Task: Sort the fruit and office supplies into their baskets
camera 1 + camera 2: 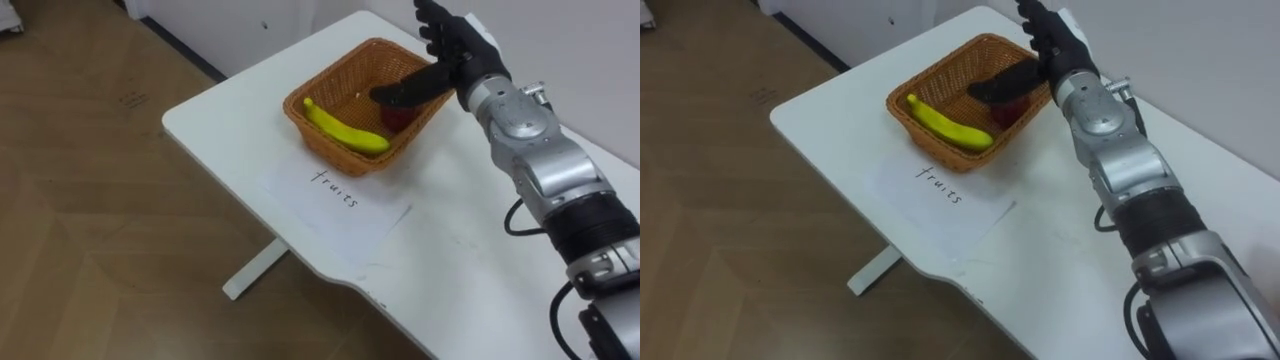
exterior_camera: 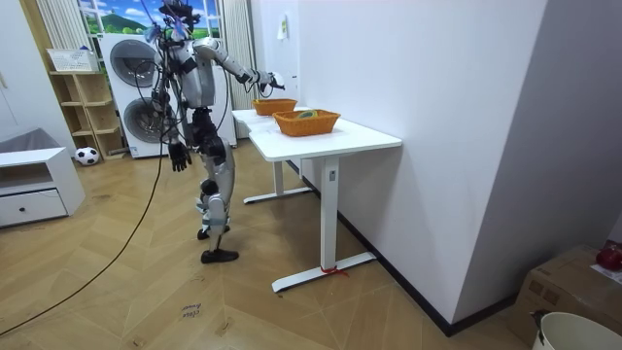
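Note:
A woven fruit basket (image 1: 338,156) stands near the end of the white table (image 1: 225,110). In it lie a yellow banana (image 1: 345,130) and a red fruit (image 1: 398,118). My right hand (image 1: 455,45) hovers over the basket's far side, open, with straight fingers and the thumb stretched out above the red fruit. It holds nothing. In the room view I stand beside the table with my right arm reaching over the farther basket (image 2: 275,106). My left hand (image 2: 178,156) hangs at my side.
A white paper label sheet (image 1: 335,200) lies on the table in front of the basket. A second woven basket (image 2: 307,122) with something in it stands on the table's nearer part. A wall runs along the table's far side.

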